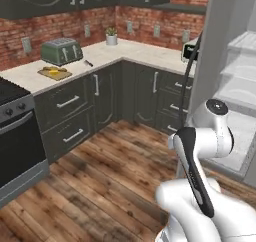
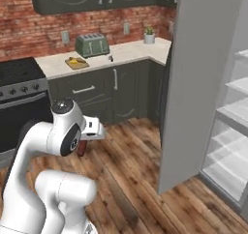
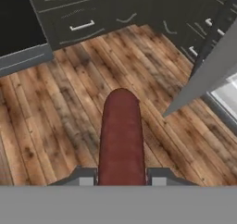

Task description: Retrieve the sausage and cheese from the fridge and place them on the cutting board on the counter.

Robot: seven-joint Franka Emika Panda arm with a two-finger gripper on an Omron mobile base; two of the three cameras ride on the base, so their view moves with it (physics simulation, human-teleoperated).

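Note:
In the hand view my gripper [image 3: 121, 177] is shut on the dark red-brown sausage [image 3: 120, 135], which sticks out between the fingertips over the wooden floor. From the right base view the sausage [image 2: 82, 148] hangs under the hand [image 2: 92, 129], in front of the drawers. The yellow cheese [image 1: 51, 71] [image 2: 73, 61] lies on the cutting board [image 1: 63, 76] [image 2: 83, 65], beside the toaster on the counter [image 1: 127, 48] [image 2: 128, 51]. The fridge [image 1: 240, 86] stands open at the right, its door [image 2: 203, 83] swung out and its white shelves [image 2: 232, 112] bare.
A green toaster [image 1: 61, 51] [image 2: 92, 45] stands behind the board. The black stove [image 1: 10, 93] [image 2: 19, 71] is left of the counter. A potted plant [image 1: 111, 36] [image 2: 149, 35] sits in the corner. Wooden floor [image 1: 110, 176] lies open between me and the cabinets.

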